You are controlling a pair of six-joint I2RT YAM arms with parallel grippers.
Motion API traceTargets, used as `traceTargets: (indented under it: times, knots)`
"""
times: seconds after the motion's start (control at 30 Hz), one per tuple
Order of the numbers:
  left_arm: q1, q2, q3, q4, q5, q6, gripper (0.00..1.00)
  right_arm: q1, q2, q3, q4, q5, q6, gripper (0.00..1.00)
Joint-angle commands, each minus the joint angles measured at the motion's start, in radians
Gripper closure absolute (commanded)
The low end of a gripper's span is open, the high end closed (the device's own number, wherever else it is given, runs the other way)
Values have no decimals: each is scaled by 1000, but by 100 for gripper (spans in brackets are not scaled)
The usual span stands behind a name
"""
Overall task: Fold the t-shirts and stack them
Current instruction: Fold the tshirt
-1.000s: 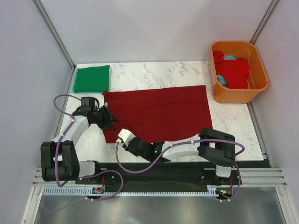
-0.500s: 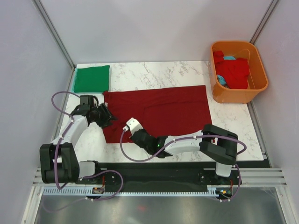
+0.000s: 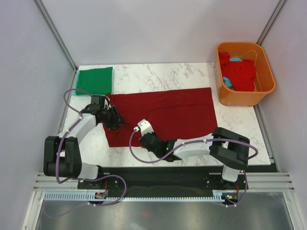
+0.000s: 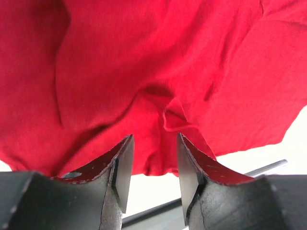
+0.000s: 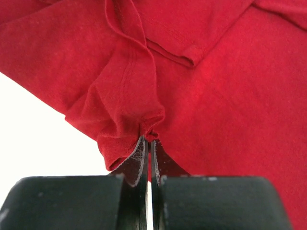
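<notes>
Right claw [image 5: 147,140] pinching maroon t-shirt [image 3: 177,108] hem, left claw [image 4: 154,146] parted (over cloth), white marble table [image 3: 163,74], pale walls [image 3: 144,28]

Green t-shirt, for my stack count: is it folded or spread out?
Folded: the green t-shirt lies as a compact flat rectangle on the table, no sleeves showing.

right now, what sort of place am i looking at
Probably a robot lab test cell: white panel walls enclose a marble-look table, the left arm and right arm are mounted along its near edge, and a maroon t-shirt lies spread for folding.
</notes>
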Motion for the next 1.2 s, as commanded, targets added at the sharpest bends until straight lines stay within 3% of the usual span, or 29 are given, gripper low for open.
traceTargets:
  times: [0.0, 0.2, 0.3, 0.5, 0.77, 1.17]
  knots:
    - [-1, 56, 86, 51, 19, 155, 52, -5, -57, -26, -9, 21, 44, 100]
    - [0, 108, 131, 50, 57, 306, 53, -49, -75, -55, -14, -48, 101, 97]
    - [0, 146, 168, 32, 158, 416, 55, -57, -72, -47, -26, -92, 123, 90]
    - [0, 194, 218, -10, 168, 574, 56, -80, -156, -69, -38, -169, 152, 72]
    - [0, 307, 270, -28, 137, 593, 57, -135, -342, -119, -60, -197, 133, 63]
    - [-20, 323, 260, -27, 180, 628, 59, -252, -477, -145, -161, -191, 205, 60]
